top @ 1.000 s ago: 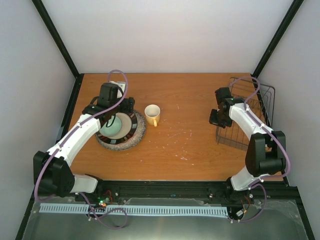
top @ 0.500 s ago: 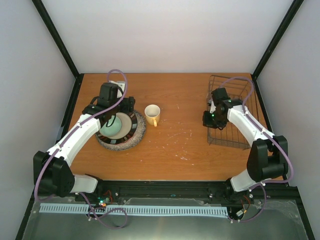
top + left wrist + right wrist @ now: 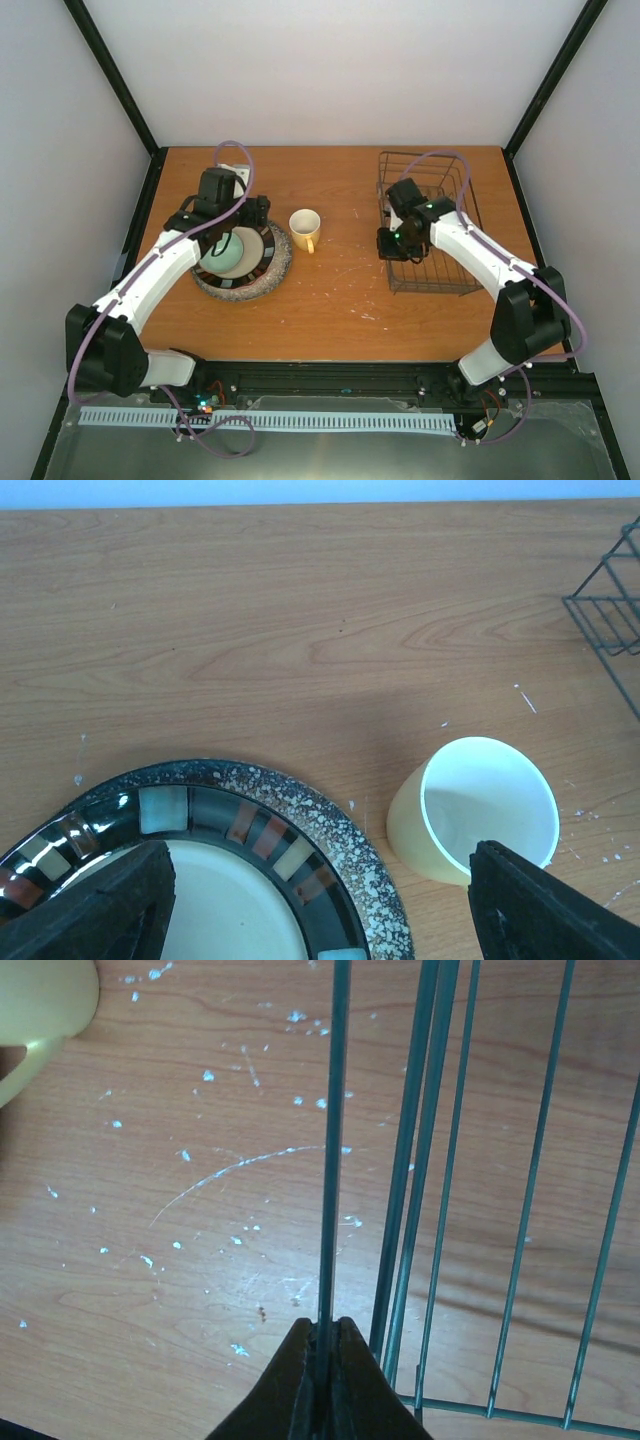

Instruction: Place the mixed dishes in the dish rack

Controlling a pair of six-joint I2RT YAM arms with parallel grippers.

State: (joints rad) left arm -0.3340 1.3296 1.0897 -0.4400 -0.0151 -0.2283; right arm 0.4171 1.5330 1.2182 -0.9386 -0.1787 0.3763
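One right pincer [image 3: 322, 1328], clamping dish rack [image 3: 334, 1110] wire

My right pincer [image 3: 392, 240], pinched on a wire in the left wall of the dish rack [image 3: 445, 278], has dragged the rack off the right edge of the table toward the middle. The rack has swung round too, so its far side now lies about square with the back edge. My right arm has folded inward with it, and the gap to the yellow mug [image 3: 304, 229] has shrunk

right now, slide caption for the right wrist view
Right gripper shut on a dish rack wire above the wooden table
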